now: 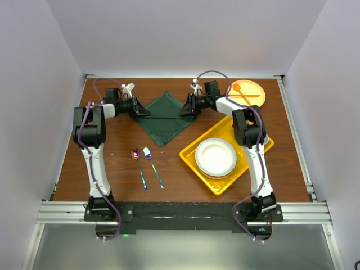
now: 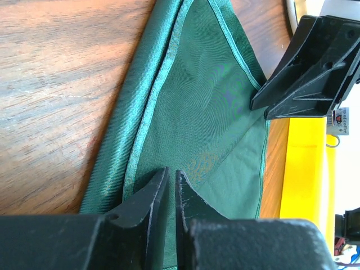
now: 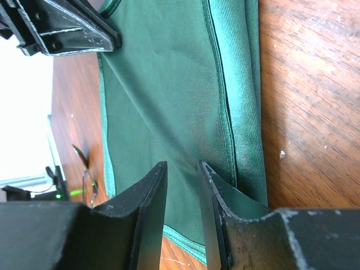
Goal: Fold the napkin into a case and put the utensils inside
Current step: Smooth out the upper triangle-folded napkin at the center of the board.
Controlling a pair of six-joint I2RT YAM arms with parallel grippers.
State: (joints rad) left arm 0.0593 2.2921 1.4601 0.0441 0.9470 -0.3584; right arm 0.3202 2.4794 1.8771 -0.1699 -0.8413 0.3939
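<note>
The dark green napkin [image 1: 164, 121] lies as a diamond at the back middle of the table, with a crease running across it between my two grippers. My left gripper [image 1: 144, 111] rests on its left corner. In the left wrist view its tips [image 2: 171, 171] stand only a narrow slit apart over flat cloth [image 2: 202, 95], with a folded layer showing. My right gripper [image 1: 185, 109] is at the right corner, its jaws [image 3: 183, 166] a finger's width apart above flat cloth [image 3: 163, 84]. The iridescent spoon [image 1: 136, 155] and fork [image 1: 148, 153] lie side by side in front of the napkin.
A yellow tray [image 1: 189, 152] at the right holds a stack of white plates [image 1: 215, 156]. An orange plate [image 1: 256, 87] with an orange spoon [image 1: 241, 90] sits at the back right corner. Bare wood lies left of the utensils.
</note>
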